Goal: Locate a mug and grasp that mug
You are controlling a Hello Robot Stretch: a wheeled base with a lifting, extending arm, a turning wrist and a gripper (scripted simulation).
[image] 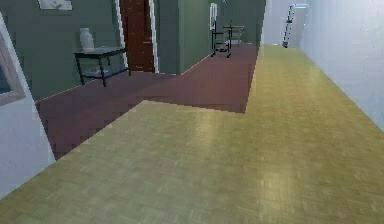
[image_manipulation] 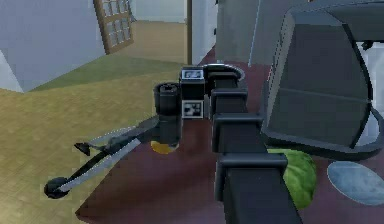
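Observation:
In the arm side view my arm [image_manipulation: 245, 150] reaches out over a dark brown tabletop [image_manipulation: 120, 195]. The gripper [image_manipulation: 70, 167] has its dark body left of the white marker squares [image_manipulation: 190, 90], and its thin fingers [image_manipulation: 110, 140] slant down toward the view's left. A small yellow-orange blob [image_manipulation: 160, 148] lies on the tabletop just under the gripper's body. I cannot tell whether the gripper holds anything.
A green round thing [image_manipulation: 297, 172] and a grey dish [image_manipulation: 355, 182] lie right of the arm, below a big dark bulky object [image_manipulation: 320, 80]. Ahead are a dark red rug [image: 190, 85], a black side table [image: 100, 60] bearing a white vase [image: 87, 39], a brown door [image: 137, 35] and a black cart [image: 225, 40].

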